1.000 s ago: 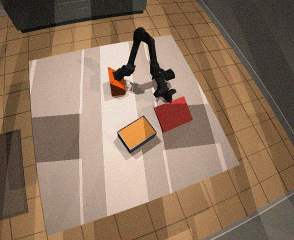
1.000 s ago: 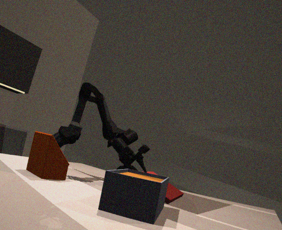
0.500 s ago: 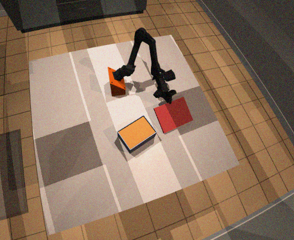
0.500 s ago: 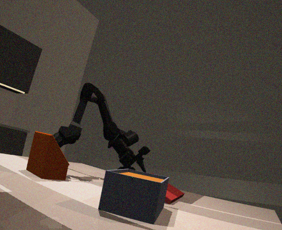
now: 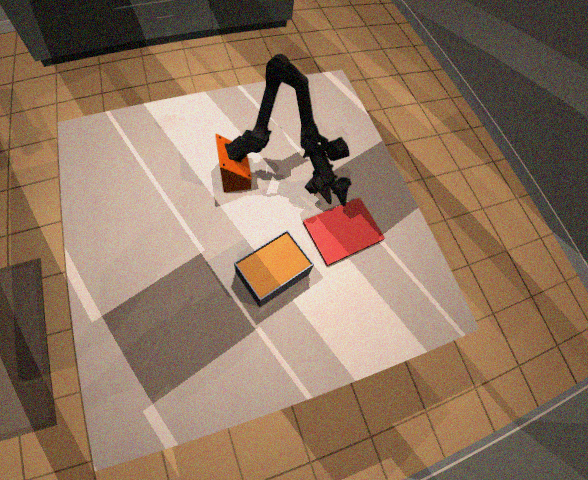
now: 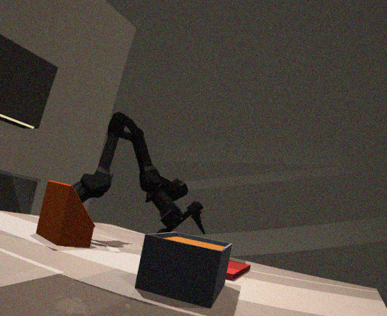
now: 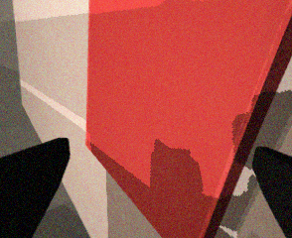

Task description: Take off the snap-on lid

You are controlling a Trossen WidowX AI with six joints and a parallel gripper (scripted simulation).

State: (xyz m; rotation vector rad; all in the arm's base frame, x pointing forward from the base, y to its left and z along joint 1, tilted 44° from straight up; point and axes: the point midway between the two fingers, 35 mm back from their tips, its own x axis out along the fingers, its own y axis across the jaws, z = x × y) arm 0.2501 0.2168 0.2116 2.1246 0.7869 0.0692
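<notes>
Right now the gripper [image 5: 336, 202] [image 6: 183, 232] [image 7: 160, 151] is spread nearly as wide as it goes, its 2 fingers apart and holding nothing. They point down by the red lid [image 5: 343, 232] [image 6: 237, 270] [image 7: 176, 74], at its side toward the bench's far edge in the top view. Off the box, the lid lies flat on the pale bench [image 5: 154, 170] [image 6: 289, 292], smooth face up, nearer the right edge than the left. The dark box [image 5: 286, 285] [image 6: 180, 268] stands upright and open, its orange inside showing, beside the lid on the left-edge side, well in from all 4 corners. The orange wedge [image 5: 235, 179] [image 6: 64, 217] stands toward the far edge, by the foot of the black arm [image 5: 307, 108] [image 6: 142, 146].
</notes>
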